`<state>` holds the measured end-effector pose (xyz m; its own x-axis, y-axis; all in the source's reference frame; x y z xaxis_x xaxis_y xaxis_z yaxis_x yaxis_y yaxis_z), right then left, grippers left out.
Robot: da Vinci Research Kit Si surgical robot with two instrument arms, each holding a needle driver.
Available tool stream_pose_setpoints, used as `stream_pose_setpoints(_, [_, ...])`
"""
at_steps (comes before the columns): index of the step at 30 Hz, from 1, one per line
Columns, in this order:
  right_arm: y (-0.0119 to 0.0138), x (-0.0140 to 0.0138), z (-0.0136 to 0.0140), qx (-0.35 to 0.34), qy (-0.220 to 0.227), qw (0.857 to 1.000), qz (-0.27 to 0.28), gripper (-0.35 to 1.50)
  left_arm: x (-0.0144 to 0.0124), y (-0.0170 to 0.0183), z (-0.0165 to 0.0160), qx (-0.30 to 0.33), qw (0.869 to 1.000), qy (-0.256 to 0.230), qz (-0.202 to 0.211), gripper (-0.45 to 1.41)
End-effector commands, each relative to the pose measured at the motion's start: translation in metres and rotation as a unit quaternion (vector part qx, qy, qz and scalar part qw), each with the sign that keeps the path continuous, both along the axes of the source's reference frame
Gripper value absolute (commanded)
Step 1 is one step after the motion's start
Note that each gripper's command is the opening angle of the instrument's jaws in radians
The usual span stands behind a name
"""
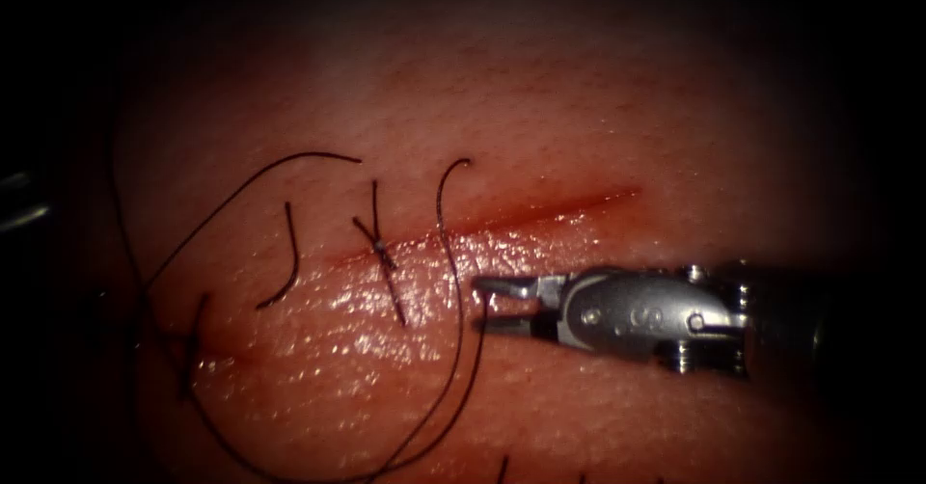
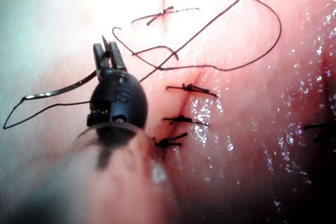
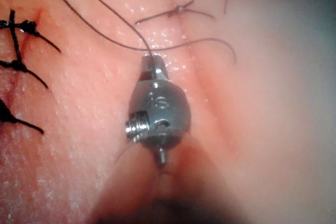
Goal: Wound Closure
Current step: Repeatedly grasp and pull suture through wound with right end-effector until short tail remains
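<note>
Seemingly, right tool (image 1: 485, 305) jaws parted around thread (image 1: 457, 282); left tool (image 2: 108, 56) clenched on curved needle.

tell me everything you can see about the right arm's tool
The right arm's silver metal needle driver enters from the endoscope view's right on a dark shaft, lying about level over the glistening pink tissue just below the red cut. Its two slim jaws stand slightly apart, with the dark thread running down between their tips. A rounded wrist housing with screws sits behind them.
</note>
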<state>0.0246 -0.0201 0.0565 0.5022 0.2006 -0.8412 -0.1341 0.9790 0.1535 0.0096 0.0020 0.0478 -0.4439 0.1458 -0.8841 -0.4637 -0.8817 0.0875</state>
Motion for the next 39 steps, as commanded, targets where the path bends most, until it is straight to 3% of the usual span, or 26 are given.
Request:
stream_pose_setpoints(1, [0.0002,0.0007,0.0002,0.001,0.002,1.000,0.001,-0.35,-0.0004,0.0004,0.0006,-0.001,1.000,-0.001,0.000,-0.45])
stream_pose_setpoints(7, [-0.0009,0.0001,-0.0014,0.031,0.011,0.999,0.010,-0.35,-0.0006,0.0003,0.0007,-0.001,1.000,0.000,0.002,-0.45])
stream_pose_setpoints(15, [-0.0067,-0.0010,-0.0084,0.030,0.013,0.999,-0.009,-0.35,-0.0016,0.0002,0.0016,0.003,1.000,0.004,0.009,-0.45])
stream_pose_setpoints(16, [-0.0083,-0.0009,-0.0103,0.033,0.011,0.999,-0.016,-0.35,-0.0018,0.0002,0.0017,0.006,1.000,0.003,0.010,-0.45])
stream_pose_setpoints(24, [-0.0138,-0.0002,-0.0177,0.029,0.017,0.998,-0.053,-0.35,-0.0018,0.0002,0.0019,0.006,1.000,0.002,0.012,-0.45])
stream_pose_setpoints(30, [-0.0160,0.0003,-0.0206,0.027,0.016,0.997,-0.076,-0.35,-0.0017,0.0002,0.0019,0.006,1.000,0.002,0.012,-0.45])
stream_pose_setpoints(31, [-0.0175,0.0008,-0.0224,0.025,0.021,0.996,-0.088,-0.35,-0.0017,0.0002,0.0019,0.006,1.000,0.002,0.012,-0.45])
stream_pose_setpoints(34, [-0.0187,0.0018,-0.0241,-0.004,0.032,0.993,-0.117,-0.35,-0.0016,0.0003,0.0019,0.006,1.000,0.002,0.014,-0.45])
stream_pose_setpoints(35, [-0.0186,0.0019,-0.0243,-0.030,0.034,0.990,-0.130,0.02,-0.0016,0.0003,0.0019,0.006,1.000,0.002,0.014,-0.45])
stream_pose_setpoints(36, [-0.0183,0.0021,-0.0244,-0.051,0.036,0.988,-0.141,0.69,-0.0015,0.0002,0.0019,0.006,1.000,0.002,0.014,-0.45])
stream_pose_setpoints(37, [-0.0179,0.0021,-0.0245,-0.061,0.037,0.987,-0.143,1.15,-0.0014,0.0003,0.0019,0.006,1.000,0.002,0.015,-0.45])
stream_pose_setpoints(38, [-0.0174,0.0021,-0.0245,-0.073,0.041,0.986,-0.145,1.27,-0.0013,0.0003,0.0019,0.006,1.000,0.002,0.015,-0.45])
stream_pose_setpoints(39, [-0.0174,0.0021,-0.0245,-0.073,0.041,0.986,-0.145,1.27,-0.0013,0.0003,0.0019,0.006,1.000,0.002,0.015,-0.45])
